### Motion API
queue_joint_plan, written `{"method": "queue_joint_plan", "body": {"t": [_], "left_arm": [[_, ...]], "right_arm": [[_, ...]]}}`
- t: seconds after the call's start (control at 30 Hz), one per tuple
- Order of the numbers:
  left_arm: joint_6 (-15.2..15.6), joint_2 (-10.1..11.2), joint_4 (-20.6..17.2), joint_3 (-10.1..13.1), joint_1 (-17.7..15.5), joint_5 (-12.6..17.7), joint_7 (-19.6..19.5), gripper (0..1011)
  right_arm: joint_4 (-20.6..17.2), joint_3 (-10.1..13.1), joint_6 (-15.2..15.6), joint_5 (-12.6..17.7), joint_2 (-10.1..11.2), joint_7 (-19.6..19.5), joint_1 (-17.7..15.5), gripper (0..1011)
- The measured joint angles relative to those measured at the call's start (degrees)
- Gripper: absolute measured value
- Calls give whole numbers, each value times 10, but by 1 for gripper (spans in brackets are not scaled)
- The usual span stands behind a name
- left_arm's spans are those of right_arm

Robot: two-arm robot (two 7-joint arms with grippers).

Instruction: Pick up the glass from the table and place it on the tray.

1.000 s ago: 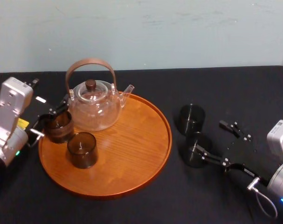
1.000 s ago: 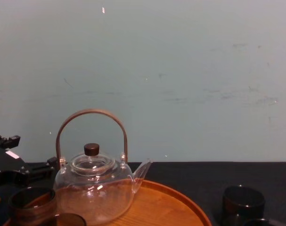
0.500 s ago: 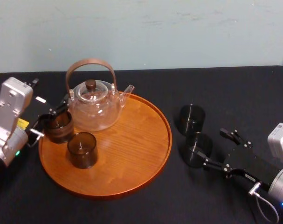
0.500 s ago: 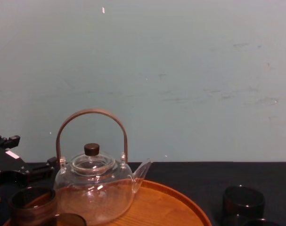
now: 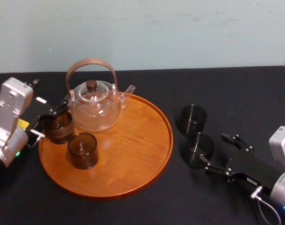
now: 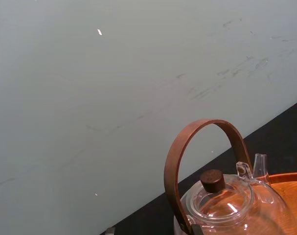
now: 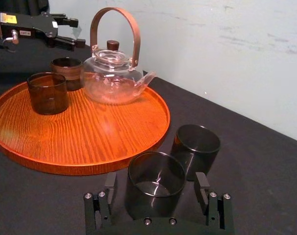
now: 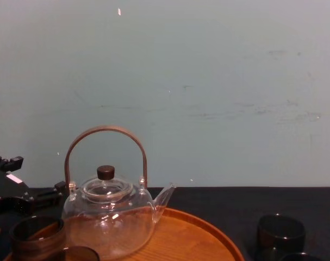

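Reaching in from the front right corner of the tabletop (image 5: 236, 93), the right gripper (image 5: 213, 147) is lying low with its fingers spread wide, gripping nothing. The dark glass (image 7: 155, 188) is standing upright on the black cloth at the mouth of that gap, with a finger to either side and neither one touching it. A second dark glass (image 5: 193, 119) is standing just behind it, toward the back edge. Both are sitting off the tray (image 5: 147, 154), near its right rim. The tray is occupying the left-centre of the tabletop, carrying a clear teapot (image 5: 95, 105) at its back edge and two brownish glasses (image 5: 82, 150) by its left edge. The left gripper (image 7: 76, 32) is hovering at the tray's left edge, fingers parted and holding nothing.
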Motion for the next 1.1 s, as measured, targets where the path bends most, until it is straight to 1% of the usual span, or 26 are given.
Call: {"method": "queue_joint_plan", "body": {"t": [0.17, 0.37, 0.6, 1.1], "left_arm": [[0, 0, 0, 0, 0, 0, 0, 1001], [0, 0, 0, 0, 0, 0, 0, 1001], [0, 0, 0, 0, 0, 0, 0, 1001], [0, 0, 0, 0, 0, 0, 0, 1001]], "right_arm": [[9, 1, 8, -1, -7, 10, 3, 1002], [28, 1, 28, 4, -20, 27, 19, 1002], [49, 1, 45, -2, -39, 35, 41, 1002], [84, -3, 57, -19, -69, 54, 70, 1002]]}}
